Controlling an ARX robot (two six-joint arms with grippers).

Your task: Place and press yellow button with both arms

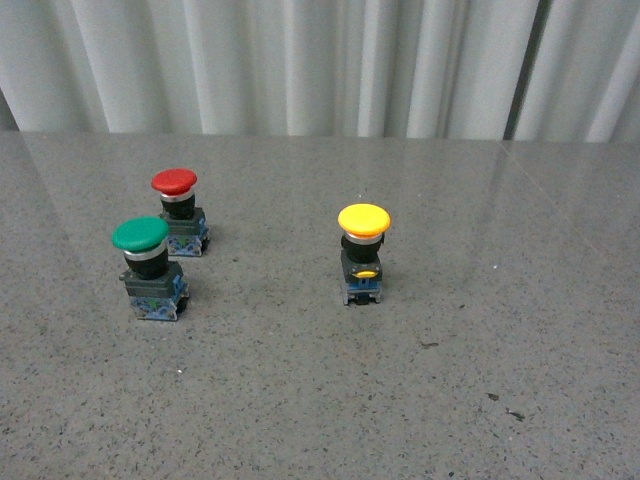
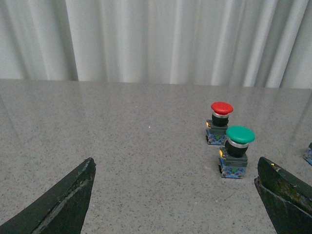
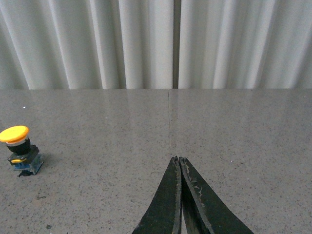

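The green button [image 1: 141, 236] stands near the left edge of the speckled grey stone table [image 1: 300, 400], and the red button [image 1: 174, 182] is just behind it. The yellow button [image 1: 364, 220] stands upright near the middle of the table, well apart from both. It looks small, light and hard. Its round cap is smooth and may slip, so the boxy black body under the cap looks like the best place to hold. The left gripper [image 2: 178, 195] is spread wide and holds nothing. The right gripper [image 3: 179, 163] is pinched together, empty.
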